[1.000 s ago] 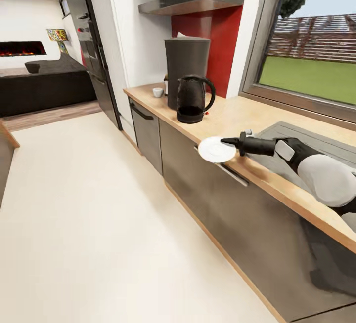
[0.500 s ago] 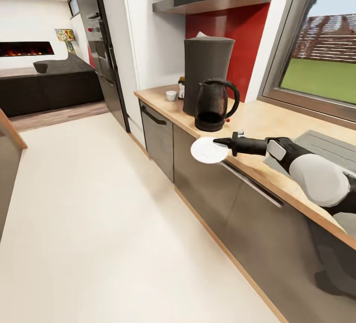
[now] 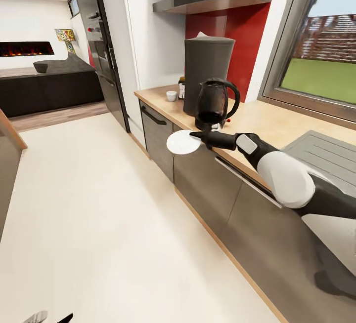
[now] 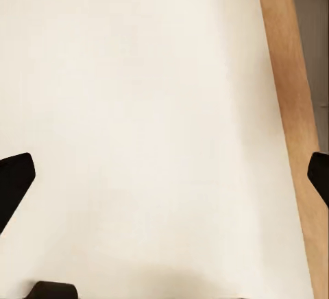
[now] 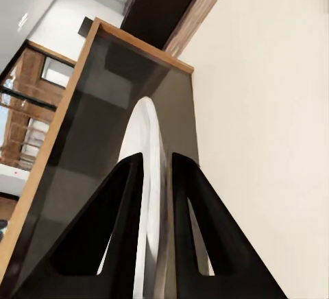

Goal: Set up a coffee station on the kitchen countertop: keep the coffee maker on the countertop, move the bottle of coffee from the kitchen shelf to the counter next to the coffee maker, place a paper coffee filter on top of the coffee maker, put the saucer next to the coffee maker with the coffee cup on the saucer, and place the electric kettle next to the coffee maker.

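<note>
The saucer (image 3: 183, 142), pinched at its rim by the right gripper (image 3: 196, 135), has moved left past the electric kettle (image 3: 213, 104), now off the countertop (image 3: 257, 120) edge over pale floor (image 3: 99, 204); the coffee maker (image 3: 207, 73) stands behind; the left gripper (image 4: 164, 175) hangs spread open, fingertips cropped.

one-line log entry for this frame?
right gripper: shut on saucer | saucer: off counter edge, near kettle | left gripper: open

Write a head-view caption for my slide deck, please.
Right end effector carries the saucer past the countertop edge near the electric kettle.
</note>
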Tool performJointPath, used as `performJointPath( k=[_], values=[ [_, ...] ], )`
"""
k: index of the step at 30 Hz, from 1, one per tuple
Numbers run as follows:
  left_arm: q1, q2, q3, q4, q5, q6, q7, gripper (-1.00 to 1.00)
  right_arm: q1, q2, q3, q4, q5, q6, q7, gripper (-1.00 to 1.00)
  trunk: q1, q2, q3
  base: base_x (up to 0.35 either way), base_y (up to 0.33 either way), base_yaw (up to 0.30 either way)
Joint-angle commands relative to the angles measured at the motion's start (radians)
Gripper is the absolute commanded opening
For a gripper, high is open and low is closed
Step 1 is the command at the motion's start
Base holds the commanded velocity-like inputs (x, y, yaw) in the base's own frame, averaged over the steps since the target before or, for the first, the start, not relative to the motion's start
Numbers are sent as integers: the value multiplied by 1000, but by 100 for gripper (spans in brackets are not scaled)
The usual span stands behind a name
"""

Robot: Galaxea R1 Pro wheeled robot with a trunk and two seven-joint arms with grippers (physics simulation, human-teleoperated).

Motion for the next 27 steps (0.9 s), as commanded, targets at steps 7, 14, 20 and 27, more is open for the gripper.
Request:
performJointPath(
  k=[7, 14, 20, 27],
  values=[
    [0, -7, 12, -3, 8, -23, 10, 100, 0, 54, 2, -29, -47, 5, -118, -100, 0, 0, -1, 141, 42, 0],
    [0, -6, 12, -3, 8, -24, 9, 100, 0, 66, 3, -29, -49, 5, -124, -100, 0, 0, -1, 288, 200, 0],
    [0, -4, 12, -3, 8, -24, 9, 100, 0, 66, 2, -29, -49, 5, -126, -100, 0, 0, -1, 242, 266, 0],
    [0, -4, 12, -3, 8, -24, 9, 100, 0, 67, 1, -29, -49, 5, -126, -100, 0, 0, -1, 245, 265, 0]
  ],
)
